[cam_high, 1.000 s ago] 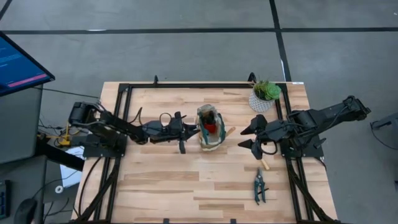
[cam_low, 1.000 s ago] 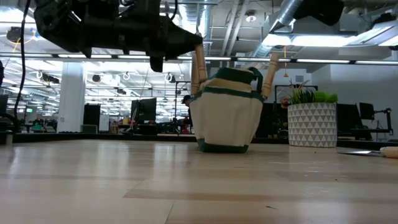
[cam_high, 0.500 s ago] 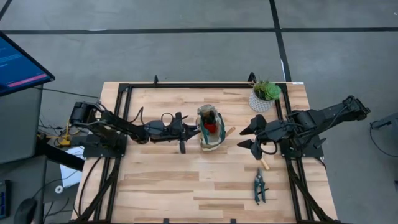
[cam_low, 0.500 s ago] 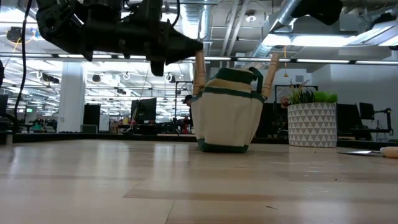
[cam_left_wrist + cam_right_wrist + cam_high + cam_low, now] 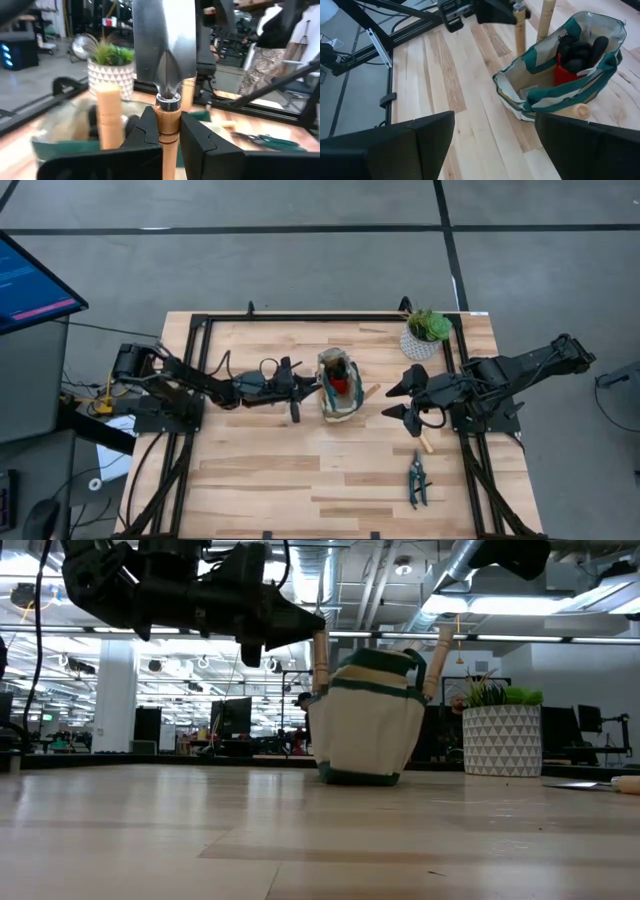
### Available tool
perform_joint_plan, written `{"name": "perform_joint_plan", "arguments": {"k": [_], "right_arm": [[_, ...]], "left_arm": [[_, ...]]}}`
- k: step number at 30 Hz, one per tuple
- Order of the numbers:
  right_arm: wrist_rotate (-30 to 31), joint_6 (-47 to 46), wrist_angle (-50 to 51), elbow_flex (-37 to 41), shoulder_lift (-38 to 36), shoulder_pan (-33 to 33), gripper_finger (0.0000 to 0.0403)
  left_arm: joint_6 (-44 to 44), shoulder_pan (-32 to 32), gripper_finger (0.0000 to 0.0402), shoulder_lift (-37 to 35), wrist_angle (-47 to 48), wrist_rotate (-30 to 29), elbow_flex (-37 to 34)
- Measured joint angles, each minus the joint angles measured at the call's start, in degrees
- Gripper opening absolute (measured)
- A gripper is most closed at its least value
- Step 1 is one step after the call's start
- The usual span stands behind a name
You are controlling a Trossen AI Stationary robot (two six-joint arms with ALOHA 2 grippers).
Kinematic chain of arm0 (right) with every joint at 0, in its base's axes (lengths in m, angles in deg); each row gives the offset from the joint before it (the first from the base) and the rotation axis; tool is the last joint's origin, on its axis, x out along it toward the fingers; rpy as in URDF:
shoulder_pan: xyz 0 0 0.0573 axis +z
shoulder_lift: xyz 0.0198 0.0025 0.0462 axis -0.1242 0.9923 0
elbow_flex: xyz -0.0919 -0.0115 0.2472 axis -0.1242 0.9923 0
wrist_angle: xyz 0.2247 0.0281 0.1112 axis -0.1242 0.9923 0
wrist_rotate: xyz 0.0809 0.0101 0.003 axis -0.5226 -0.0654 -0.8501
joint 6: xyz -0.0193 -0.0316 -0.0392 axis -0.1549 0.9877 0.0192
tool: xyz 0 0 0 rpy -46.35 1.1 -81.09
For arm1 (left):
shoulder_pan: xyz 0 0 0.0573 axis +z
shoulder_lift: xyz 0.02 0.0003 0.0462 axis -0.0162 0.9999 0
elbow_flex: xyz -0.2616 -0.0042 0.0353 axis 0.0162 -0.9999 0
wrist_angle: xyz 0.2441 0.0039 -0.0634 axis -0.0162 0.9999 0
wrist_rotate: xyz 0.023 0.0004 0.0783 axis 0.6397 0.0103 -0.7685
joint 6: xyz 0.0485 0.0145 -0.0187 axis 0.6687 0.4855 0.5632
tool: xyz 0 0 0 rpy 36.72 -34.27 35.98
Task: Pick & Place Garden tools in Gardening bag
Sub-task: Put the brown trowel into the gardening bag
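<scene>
Gardening bag (image 5: 337,386), upright at mid-table, holding a red-and-black glove-like item (image 5: 574,61) and a wooden handle (image 5: 545,16). Left gripper (image 5: 169,131) clenched on the wooden handle of a trowel (image 5: 165,45), blade out, just beside the bag's left rim. Right gripper (image 5: 396,400) released, jaws spread, near the bag's right side; pruning shears (image 5: 416,478) lie flat well apart from the bag, toward the table's front right, plant pot (image 5: 424,336) to the bag's rear right.

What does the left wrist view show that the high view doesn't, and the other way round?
Only the left wrist view shows the left gripper clamped on the wooden-handled silver trowel. Only the high view shows the open right gripper waiting right of the beige green-trimmed bag. Both show the bag, the green-handled pruning shears and the white-potted plant.
</scene>
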Motion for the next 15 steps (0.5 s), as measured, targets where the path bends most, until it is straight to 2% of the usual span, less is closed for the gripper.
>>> {"name": "perform_joint_plan", "arguments": {"k": [6,15], "right_arm": [[0.0,0.19,0.0,0.0,0.0,0.0,0.027],[0.0,-0.08,0.02,0.0,-0.02,-0.04,0.027]], "left_arm": [[0.08,1.52,0.001,-0.02,-1.49,1.22,0.0],[-2.63,-1.84,0.001,-2.66,5.41,0.52,-0.02]]}}
